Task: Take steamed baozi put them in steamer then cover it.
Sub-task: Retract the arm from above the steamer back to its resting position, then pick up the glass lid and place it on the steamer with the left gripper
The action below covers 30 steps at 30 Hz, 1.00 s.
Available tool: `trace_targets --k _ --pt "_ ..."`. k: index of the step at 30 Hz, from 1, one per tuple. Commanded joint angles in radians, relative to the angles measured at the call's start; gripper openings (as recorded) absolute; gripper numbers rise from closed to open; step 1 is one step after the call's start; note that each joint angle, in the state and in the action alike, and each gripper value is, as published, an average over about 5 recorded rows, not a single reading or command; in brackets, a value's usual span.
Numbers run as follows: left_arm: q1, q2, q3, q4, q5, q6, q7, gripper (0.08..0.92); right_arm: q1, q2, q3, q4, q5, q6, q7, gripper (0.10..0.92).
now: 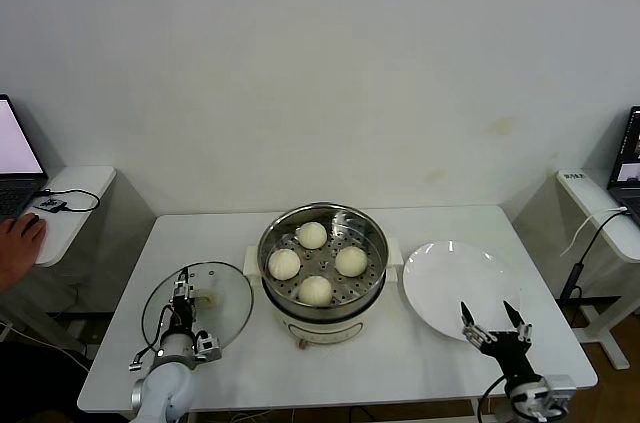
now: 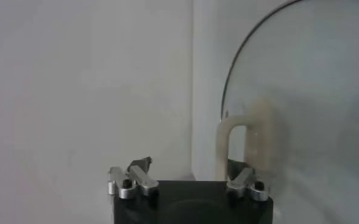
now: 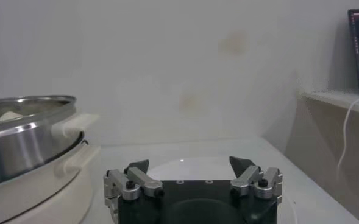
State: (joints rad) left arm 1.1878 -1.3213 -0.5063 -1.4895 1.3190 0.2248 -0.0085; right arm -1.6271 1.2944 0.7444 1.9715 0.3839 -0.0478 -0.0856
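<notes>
The steamer (image 1: 272, 244) stands mid-table, a steel pot on a cream base, uncovered. Four baozi (image 1: 312, 235) (image 1: 285, 264) (image 1: 350, 261) (image 1: 315, 290) lie on its perforated tray. The cover (image 1: 225, 308), a glass lid, lies flat on the table left of the steamer. My left gripper (image 1: 182, 295) is open over the lid, just beside its cream handle (image 1: 208, 296). In the left wrist view the handle (image 2: 246, 137) stands close in front of one finger of my left gripper (image 2: 191, 171). My right gripper (image 1: 493, 321) is open and empty at the front edge of the white plate (image 1: 450, 278).
The empty plate lies right of the steamer and also shows in the right wrist view (image 3: 191, 165), with the steamer (image 3: 21, 143) to one side. Side desks with a laptop (image 1: 15, 168) on the left and another on the right flank the table. A person's hand (image 1: 18, 243) rests on the left desk.
</notes>
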Motion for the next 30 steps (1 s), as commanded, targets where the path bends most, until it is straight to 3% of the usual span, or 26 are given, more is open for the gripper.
trace_targets --k 1,16,23,30 --pt "-0.005 0.003 -0.005 0.023 -0.006 -0.018 -0.008 0.580 -0.002 0.000 0.002 -0.004 -0.005 0.003 -0.001 0.823" --pt "0.022 0.011 -0.022 -0.016 -0.009 -0.027 -0.013 0.162 0.004 -0.003 0.007 -0.043 -0.002 0.011 -0.007 0.823" --pt "0.084 0.017 -0.044 -0.143 0.009 -0.007 -0.016 0.136 0.017 -0.004 0.011 -0.059 0.007 0.010 -0.007 0.823" --pt "0.140 0.015 -0.069 -0.354 0.023 0.056 0.052 0.136 0.038 0.007 0.009 -0.078 0.013 0.009 -0.007 0.823"
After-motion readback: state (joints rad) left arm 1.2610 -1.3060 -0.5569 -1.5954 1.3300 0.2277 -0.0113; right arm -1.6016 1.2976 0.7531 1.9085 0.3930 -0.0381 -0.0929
